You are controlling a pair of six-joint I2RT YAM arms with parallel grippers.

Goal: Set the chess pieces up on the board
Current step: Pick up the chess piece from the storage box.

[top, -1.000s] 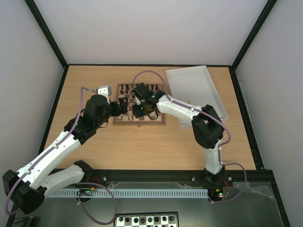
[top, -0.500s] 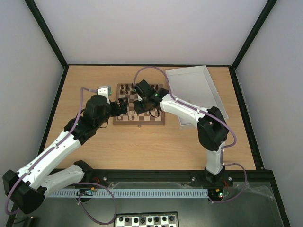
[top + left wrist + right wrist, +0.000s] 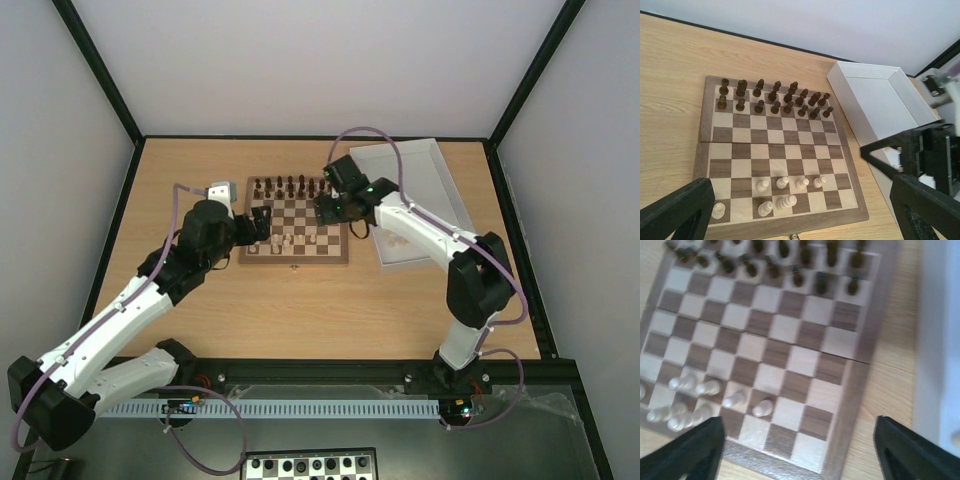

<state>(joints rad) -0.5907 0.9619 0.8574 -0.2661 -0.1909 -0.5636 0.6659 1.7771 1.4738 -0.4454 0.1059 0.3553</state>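
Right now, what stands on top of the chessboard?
Dark pieces fill its two far rows; a few pale pieces stand near. The left gripper hides part of the board's left edge.

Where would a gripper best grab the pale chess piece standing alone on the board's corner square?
Probably pinch its slim upper body, coming straight down from above. The pale piece stands upright on the board, too small for a sideways approach. The squares beside it are bare and its nearest pale neighbour sits apart, so a pinch from either side knocks nothing.
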